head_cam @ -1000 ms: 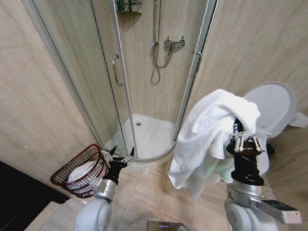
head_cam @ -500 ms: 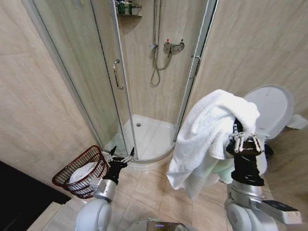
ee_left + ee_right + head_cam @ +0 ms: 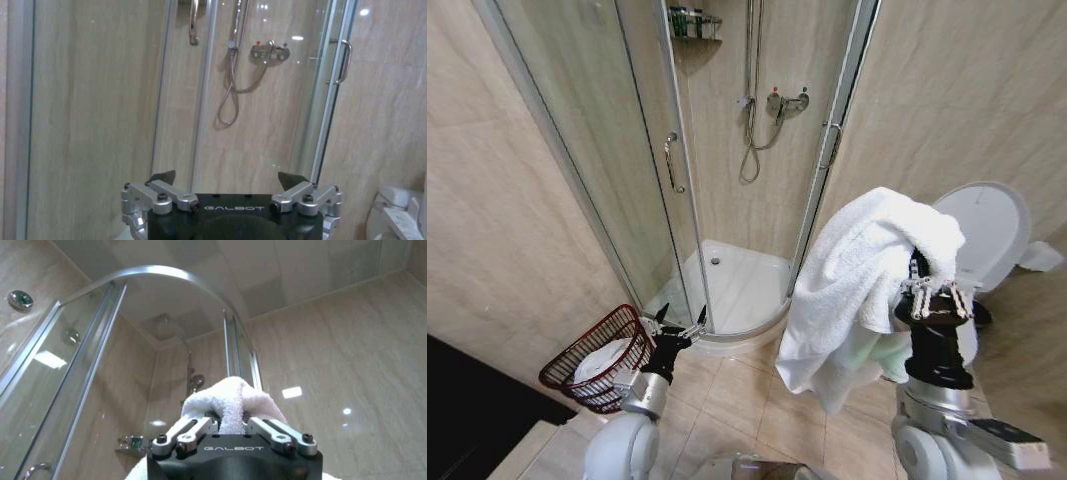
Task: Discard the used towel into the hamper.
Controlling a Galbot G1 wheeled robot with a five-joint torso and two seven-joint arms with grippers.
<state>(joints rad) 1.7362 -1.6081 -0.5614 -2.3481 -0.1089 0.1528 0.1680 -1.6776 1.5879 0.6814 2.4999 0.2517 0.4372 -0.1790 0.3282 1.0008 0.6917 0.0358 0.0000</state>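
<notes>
Down in the left corner, on the tiled floor against the beige wall, sat the hamper [image 3: 597, 360], a dark reddish-brown wire basket with something white already lying inside it. Just beside its rim the left gripper [image 3: 678, 322] was held low, pointing up toward the shower, its two fingertips [image 3: 162, 177] standing well apart with nothing between them. Beyond it curved the glass shower enclosure [image 3: 617, 160], its door handle [image 3: 670, 160] facing the room, and inside hung the shower hose [image 3: 751, 150] under the mixer tap [image 3: 785, 100], with a small shelf of bottles [image 3: 693, 22] high on the wall and the white shower tray [image 3: 737, 280] at the bottom.

Further right, the towel [image 3: 857, 280] was big, white and bunched, draped in heavy folds down toward the floor tiles. The right gripper [image 3: 935, 292] was raised at about the level of the toilet bowl, its jaws pinched tight on a fold of the cloth, which poked up between the fingers [image 3: 190, 427] in the right wrist view. The towel hung well apart from the hamper, across the width of the floor. Behind the right arm stood the toilet [image 3: 992, 235] with its lid up against the wall.
</notes>
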